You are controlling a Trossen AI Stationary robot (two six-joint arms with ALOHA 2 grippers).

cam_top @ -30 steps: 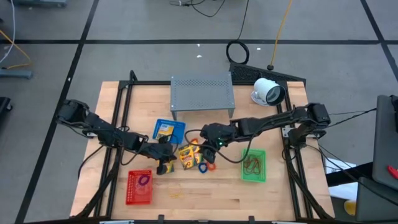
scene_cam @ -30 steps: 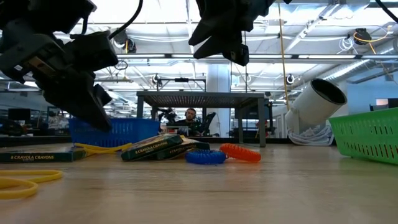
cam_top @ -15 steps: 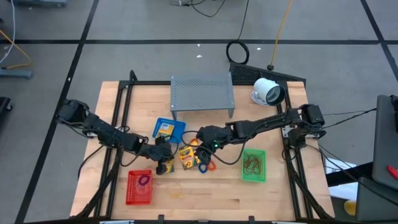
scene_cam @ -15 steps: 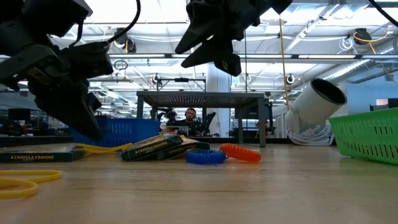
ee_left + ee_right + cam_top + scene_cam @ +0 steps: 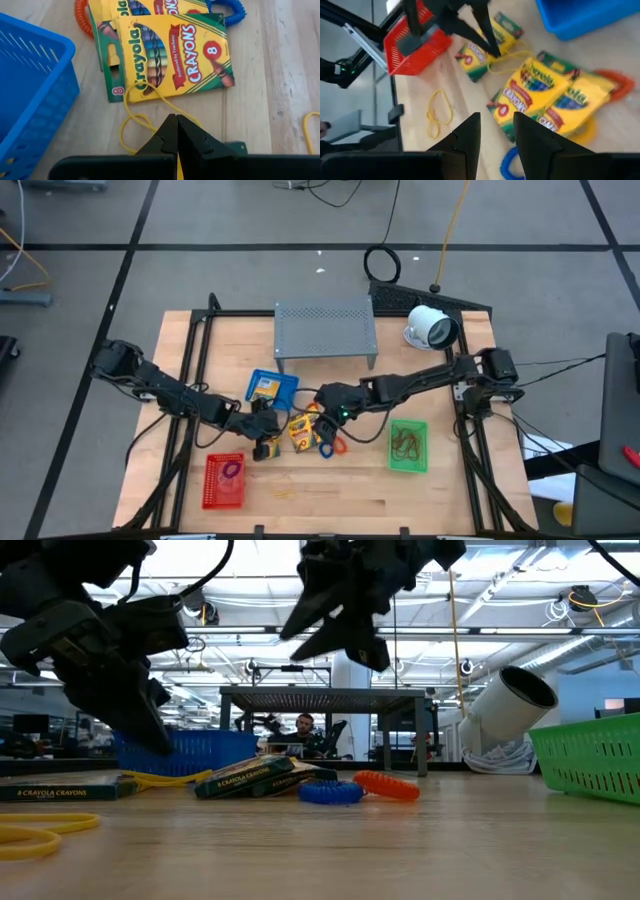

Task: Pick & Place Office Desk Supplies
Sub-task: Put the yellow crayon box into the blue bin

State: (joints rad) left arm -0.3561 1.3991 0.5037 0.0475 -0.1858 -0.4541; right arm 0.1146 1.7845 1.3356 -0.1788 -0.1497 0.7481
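Yellow crayon packs (image 5: 300, 428) lie flat mid-table, with a blue coiled band (image 5: 330, 792) and an orange one (image 5: 387, 785) beside them. My left gripper (image 5: 173, 131) is low over the table by the packs' left side, shut on a thin yellow rubber band (image 5: 131, 125); another crayon pack (image 5: 172, 52) lies just ahead of it. My right gripper (image 5: 497, 131) hovers open above the packs (image 5: 540, 95), touching nothing. The blue basket (image 5: 272, 388), red basket (image 5: 224, 480) and green basket (image 5: 407, 445) stand around them. My left gripper pinches the yellow rubber band between its two fingertips, at the loop's near end (image 5: 150, 131). The fingers come slanting down from the table's left. The band is slack: its far end (image 5: 145, 86) lies over the crayon pack's edge, the rest on the wood.
A grey perforated stand (image 5: 325, 330) and a white round device (image 5: 432, 328) sit at the far edge. A second yellow band (image 5: 285, 493) lies on the wood near the front. The red basket holds a purple band (image 5: 232, 471); the green basket holds tan bands.
My right gripper has moved a little toward the table's left, over the crayon packs, and has tipped so its fingers slant more; it has stayed open. The packs and bands have kept their places.
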